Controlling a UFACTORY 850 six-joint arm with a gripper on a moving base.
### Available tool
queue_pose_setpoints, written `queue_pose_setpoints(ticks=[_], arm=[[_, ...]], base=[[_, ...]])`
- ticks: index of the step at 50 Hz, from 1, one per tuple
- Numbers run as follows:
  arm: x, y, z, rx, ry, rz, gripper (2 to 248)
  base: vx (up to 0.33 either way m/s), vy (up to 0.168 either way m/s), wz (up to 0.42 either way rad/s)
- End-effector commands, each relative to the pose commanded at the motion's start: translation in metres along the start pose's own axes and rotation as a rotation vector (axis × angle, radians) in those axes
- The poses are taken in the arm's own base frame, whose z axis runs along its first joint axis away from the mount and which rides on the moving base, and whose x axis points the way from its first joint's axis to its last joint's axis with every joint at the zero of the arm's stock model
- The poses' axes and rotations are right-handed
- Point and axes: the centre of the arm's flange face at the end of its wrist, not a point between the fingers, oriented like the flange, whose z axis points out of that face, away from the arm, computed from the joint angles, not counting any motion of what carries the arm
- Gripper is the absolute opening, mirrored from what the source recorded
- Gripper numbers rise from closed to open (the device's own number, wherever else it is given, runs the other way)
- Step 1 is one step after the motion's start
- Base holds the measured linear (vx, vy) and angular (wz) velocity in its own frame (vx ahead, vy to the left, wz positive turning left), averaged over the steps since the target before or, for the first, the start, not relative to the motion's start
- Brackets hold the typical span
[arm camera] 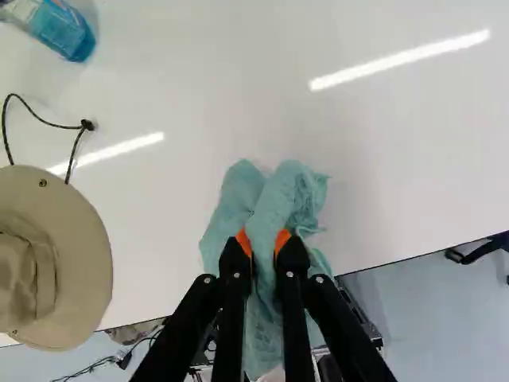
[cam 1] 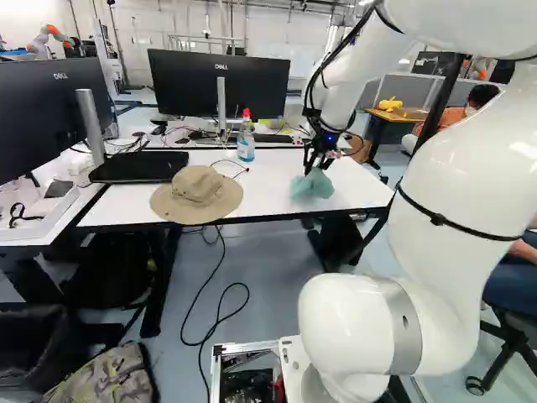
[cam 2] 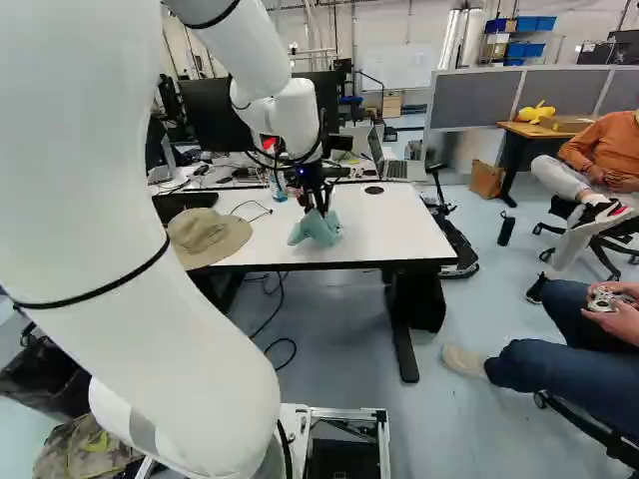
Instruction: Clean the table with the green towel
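Left base view shows the green towel (cam 1: 312,185) bunched near the front edge of the white counter (cam 1: 277,190), to the right of the sun hat (cam 1: 198,195), with the spray bottle (cam 1: 245,141) standing farther back. The cloth is gathered at its middle, presumably so that the loose folds below and around the grip can serve as a soft wiping pad; its lower folds seem to meet the surface, though the exact contact is hard to judge. The arm reaches over the counter and points down, which would suit light pressure and a sideways sweep. The hat's brim and its cord (arm camera: 46,121) lie to one side, so a long stroke that way could snag them; the bottle might also be knocked. As for the end effector (arm camera: 264,242), its orange-padded fingers stand a little apart, closed down on a thick fold of towel pinched between them from both sides.
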Motion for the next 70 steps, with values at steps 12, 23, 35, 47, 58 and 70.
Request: queue_pose_setpoints(ticks=[12, 23, 35, 47, 58, 70], arm=[[0.004, -0.024, 0.003, 0.015, -0.003, -0.047, 47], [0.008, -0.047, 0.006, 0.028, -0.005, -0.09, 47], [0.014, -0.071, 0.01, 0.042, -0.006, -0.134, 47], [0.022, -0.095, 0.014, 0.055, -0.005, -0.175, 47], [0.026, -0.118, 0.018, 0.068, -0.004, -0.212, 47], [0.028, -0.14, 0.02, 0.08, -0.004, -0.25, 47]], base=[[0.0, 0.0, 0.0], [0.0, 0.0, 0.0], [0.0, 0.0, 0.0], [0.0, 0.0, 0.0], [0.0, 0.0, 0.0], [0.0, 0.0, 0.0]])
